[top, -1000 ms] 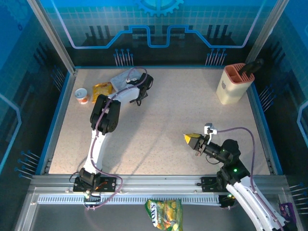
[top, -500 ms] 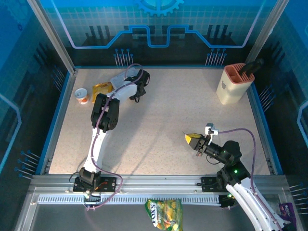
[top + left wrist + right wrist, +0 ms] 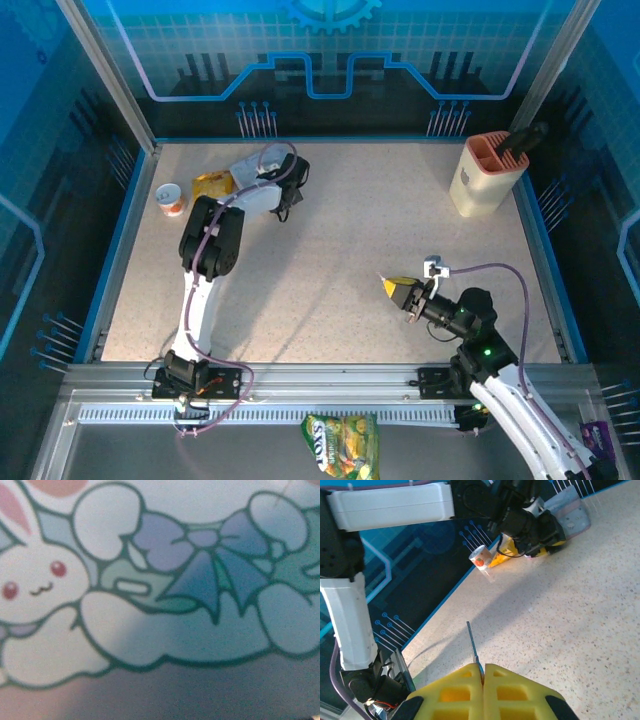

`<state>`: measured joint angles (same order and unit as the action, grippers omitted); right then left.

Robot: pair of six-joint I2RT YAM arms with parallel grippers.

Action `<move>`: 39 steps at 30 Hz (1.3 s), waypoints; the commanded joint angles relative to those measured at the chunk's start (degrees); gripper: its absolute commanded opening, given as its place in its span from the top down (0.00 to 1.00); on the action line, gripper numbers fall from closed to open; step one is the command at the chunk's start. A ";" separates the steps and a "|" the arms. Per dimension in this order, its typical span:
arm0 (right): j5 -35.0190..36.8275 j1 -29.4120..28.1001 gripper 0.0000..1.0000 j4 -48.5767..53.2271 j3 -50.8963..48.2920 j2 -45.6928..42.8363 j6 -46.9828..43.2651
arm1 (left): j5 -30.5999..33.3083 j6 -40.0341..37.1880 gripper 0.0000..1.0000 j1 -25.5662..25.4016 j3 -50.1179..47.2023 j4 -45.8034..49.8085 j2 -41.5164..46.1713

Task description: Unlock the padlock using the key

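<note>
Left arm [image 3: 203, 262] stretched far forward; right tool [image 3: 483, 671] clamped tight.

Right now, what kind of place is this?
Probably a robot test booth: a left arm and right arm bolted by a speckled table, fenced by blue walls and metal rails.

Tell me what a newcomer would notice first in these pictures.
The right gripper, at the near right of the table, has yellow fingers pinching a thin dark key. At the far left, the left wrist camera looks close at a cartoon rabbit and blue bow printed on the tin.
</note>
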<state>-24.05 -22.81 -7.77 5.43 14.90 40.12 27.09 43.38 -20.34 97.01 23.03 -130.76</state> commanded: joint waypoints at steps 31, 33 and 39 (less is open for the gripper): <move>3.15 0.67 1.00 3.54 -0.99 10.77 8.01 | -1.84 9.47 0.81 -27.83 -45.95 -4.11 34.35; 4.05 0.66 1.00 3.49 -1.05 11.01 8.43 | -1.76 10.55 0.80 -29.59 -45.60 -4.42 34.04; 4.71 0.69 1.00 3.96 -0.14 12.18 8.99 | -4.20 10.02 0.68 -32.62 -44.02 -6.97 33.11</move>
<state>-20.25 -22.81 -3.66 4.82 26.68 48.10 24.40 52.66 -52.03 51.59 17.32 -98.08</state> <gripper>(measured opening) 0.047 0.320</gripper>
